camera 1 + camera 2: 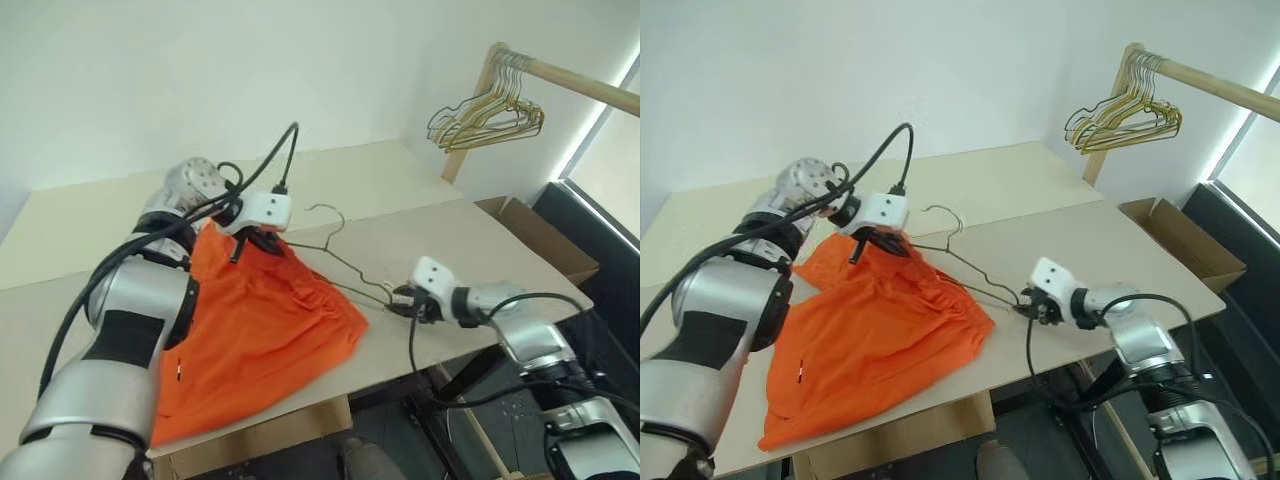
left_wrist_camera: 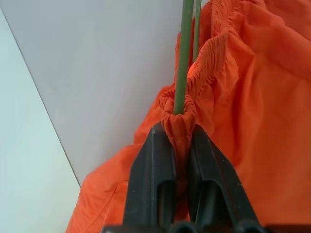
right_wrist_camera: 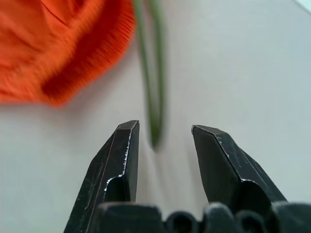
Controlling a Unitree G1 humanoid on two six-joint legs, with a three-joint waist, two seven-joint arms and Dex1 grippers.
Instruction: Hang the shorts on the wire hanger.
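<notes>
I see my left gripper (image 2: 177,141) clamped on the shorts (image 1: 265,330) waistband at the wire hanger (image 1: 350,268); my right gripper (image 3: 163,133), jaws apart, sits at the hanger's far corner.

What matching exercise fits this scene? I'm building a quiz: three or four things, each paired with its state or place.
Things:
1. left gripper
2. right gripper
3. wire hanger
4. bunch of gold hangers

States:
A. on the wooden rail
B. jaws open, the hanger's end between them
C. one end inside the shorts' waistband
D. shut on the waistband

Pairs: 1-D, 2-B, 3-C, 4-A
</notes>
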